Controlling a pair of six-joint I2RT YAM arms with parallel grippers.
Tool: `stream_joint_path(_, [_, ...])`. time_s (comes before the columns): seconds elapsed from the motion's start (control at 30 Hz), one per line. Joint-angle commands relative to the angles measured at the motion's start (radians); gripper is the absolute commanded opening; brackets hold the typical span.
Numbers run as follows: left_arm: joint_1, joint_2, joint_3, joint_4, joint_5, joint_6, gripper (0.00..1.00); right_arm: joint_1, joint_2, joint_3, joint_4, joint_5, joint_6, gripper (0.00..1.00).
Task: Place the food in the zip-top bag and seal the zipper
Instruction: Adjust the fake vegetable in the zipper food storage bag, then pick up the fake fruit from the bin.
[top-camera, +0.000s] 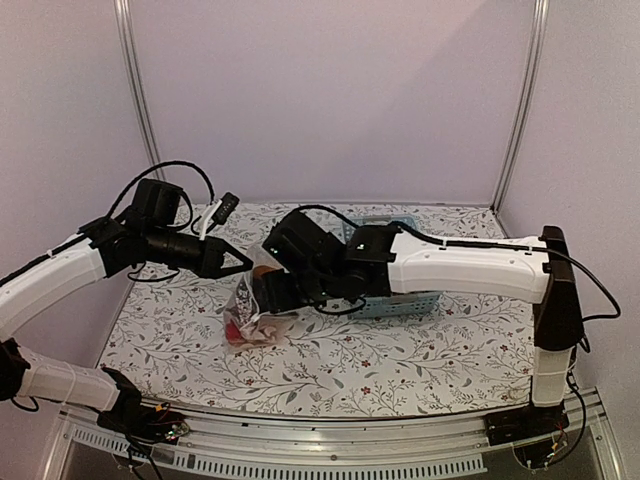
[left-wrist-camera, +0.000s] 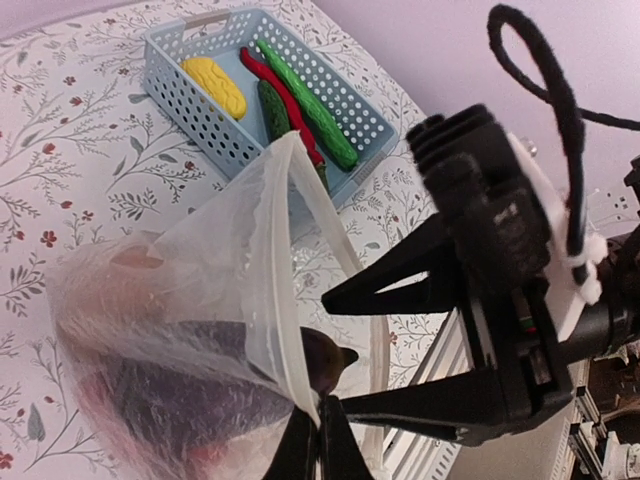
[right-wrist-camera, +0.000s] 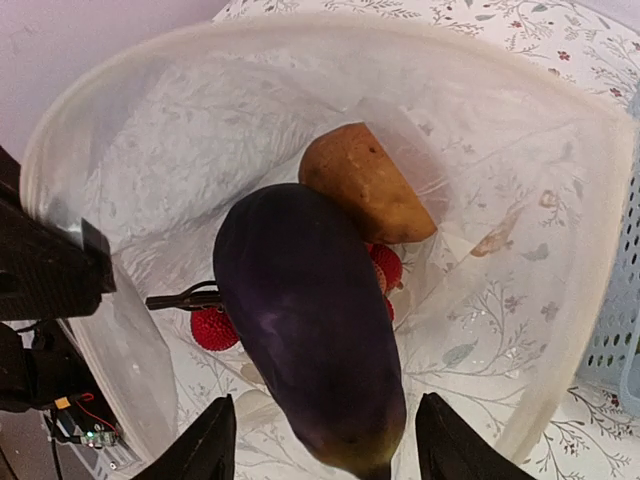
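Observation:
The zip-top bag (top-camera: 252, 318) stands open on the table. My left gripper (left-wrist-camera: 320, 442) is shut on its rim strip, the zipper (left-wrist-camera: 283, 290), and holds the mouth up; it also shows in the top view (top-camera: 240, 263). My right gripper (right-wrist-camera: 330, 445) is open over the mouth, its fingers (right-wrist-camera: 205, 442) either side of the dark purple eggplant (right-wrist-camera: 305, 320), with gaps. The eggplant lies in the bag on the brown potato (right-wrist-camera: 365, 185) and red round pieces (right-wrist-camera: 214, 328). The yellow lemon-like piece (left-wrist-camera: 213, 86), red chili (left-wrist-camera: 272, 82) and green cucumbers (left-wrist-camera: 308, 95) lie in the basket.
The light-blue slotted basket (left-wrist-camera: 200, 130) stands just beyond the bag, to its right in the top view (top-camera: 405, 303), mostly under my right arm. My right gripper's black fingers (left-wrist-camera: 420, 285) hang close beside my left gripper. Purple walls enclose the flowered table (top-camera: 400, 370).

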Motion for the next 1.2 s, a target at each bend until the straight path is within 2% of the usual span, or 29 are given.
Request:
stream_joint_path(0.0, [-0.013,-0.031,-0.011,0.011,-0.027,0.02,0.0,0.003,-0.201,-0.114,0.096,0.065,-0.072,0.68])
stream_joint_path(0.17, [-0.013,-0.03,-0.01,0.012,-0.023,0.02,0.0,-0.003,-0.334,-0.18,0.095,0.169,-0.105,0.77])
stream_joint_path(0.47, [-0.013,-0.031,-0.012,0.012,-0.03,0.02,0.0,-0.143,-0.392,-0.295,0.015,0.207,-0.06,0.8])
stream_joint_path(0.77, [-0.013,-0.032,-0.013,0.012,-0.044,0.024,0.0,-0.303,-0.314,-0.372,0.017,0.202,-0.021,0.81])
stream_joint_path(1.17, [-0.013,-0.025,-0.012,0.008,-0.053,0.028,0.0,-0.456,-0.111,-0.308,0.073,0.05,-0.055,0.78])
